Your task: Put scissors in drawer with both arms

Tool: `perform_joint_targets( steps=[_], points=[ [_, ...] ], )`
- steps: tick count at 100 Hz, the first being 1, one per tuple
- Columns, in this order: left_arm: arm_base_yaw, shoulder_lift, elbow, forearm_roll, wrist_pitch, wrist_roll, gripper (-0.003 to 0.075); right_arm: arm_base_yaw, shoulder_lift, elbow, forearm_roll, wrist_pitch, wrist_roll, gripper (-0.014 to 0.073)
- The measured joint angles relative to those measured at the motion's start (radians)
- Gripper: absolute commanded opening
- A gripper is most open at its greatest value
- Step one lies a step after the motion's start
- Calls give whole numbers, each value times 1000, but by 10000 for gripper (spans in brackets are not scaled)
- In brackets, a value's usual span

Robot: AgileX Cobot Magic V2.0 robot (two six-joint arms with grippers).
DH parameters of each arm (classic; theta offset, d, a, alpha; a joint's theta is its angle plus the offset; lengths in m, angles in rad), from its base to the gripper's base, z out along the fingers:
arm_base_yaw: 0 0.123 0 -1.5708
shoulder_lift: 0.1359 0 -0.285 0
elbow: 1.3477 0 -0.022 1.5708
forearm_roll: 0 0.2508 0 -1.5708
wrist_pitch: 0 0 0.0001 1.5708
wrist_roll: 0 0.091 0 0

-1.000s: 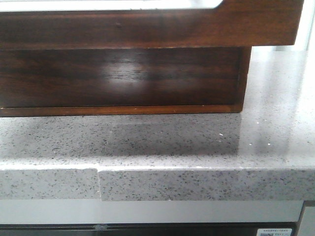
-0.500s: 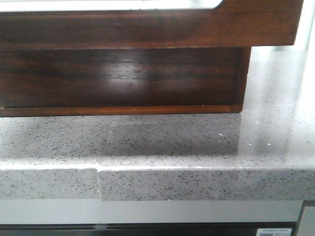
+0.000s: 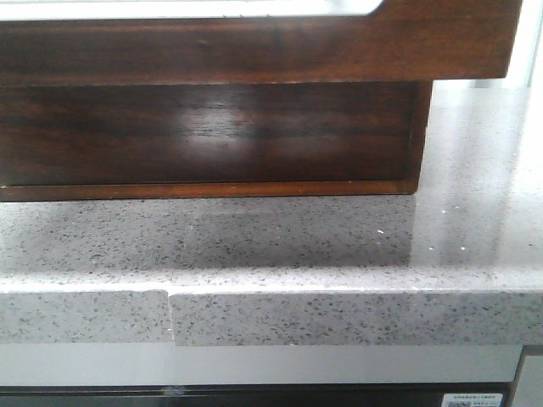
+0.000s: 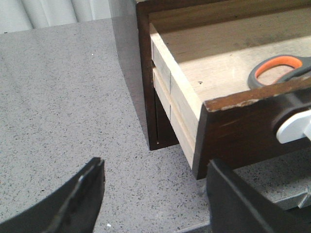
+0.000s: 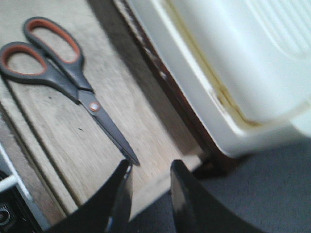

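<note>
The drawer (image 3: 254, 51) is pulled out; its dark wood-grain front fills the top of the front view, with the pale cut-out (image 3: 187, 7) along the frame's top edge. The left wrist view shows the drawer's front (image 4: 243, 126) and pale inside. The scissors (image 5: 95, 106), with black and orange handles, lie flat on the drawer floor; one handle loop also shows in the left wrist view (image 4: 274, 70). My right gripper (image 5: 151, 166) is open and empty, above the blade tip near the drawer's edge. My left gripper (image 4: 155, 165) is wide open and empty over the counter beside the drawer's corner.
The speckled grey counter (image 3: 339, 246) carries the dark cabinet, whose lower front (image 3: 204, 136) sits under the open drawer. A white plastic container (image 5: 233, 63) lies just beyond the drawer. A white part (image 4: 294, 126) shows at the drawer front.
</note>
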Motion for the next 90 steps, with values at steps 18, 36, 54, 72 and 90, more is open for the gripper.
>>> perform_joint_targets(
  steps=[18, 36, 54, 72, 90],
  points=[
    [0, 0, 0, 0, 0, 0, 421, -196, -210, 228, 6, -126, 159, 180],
    [0, 0, 0, 0, 0, 0, 421, -311, -438, 530, 6, -285, 299, 180],
    [0, 0, 0, 0, 0, 0, 420, -323, -643, 800, 10, -405, 421, 180],
    [0, 0, 0, 0, 0, 0, 419, -323, -763, 961, 12, -439, 442, 176],
    [0, 0, 0, 0, 0, 0, 290, -323, -795, 1015, 12, -451, 444, 76]
  ],
)
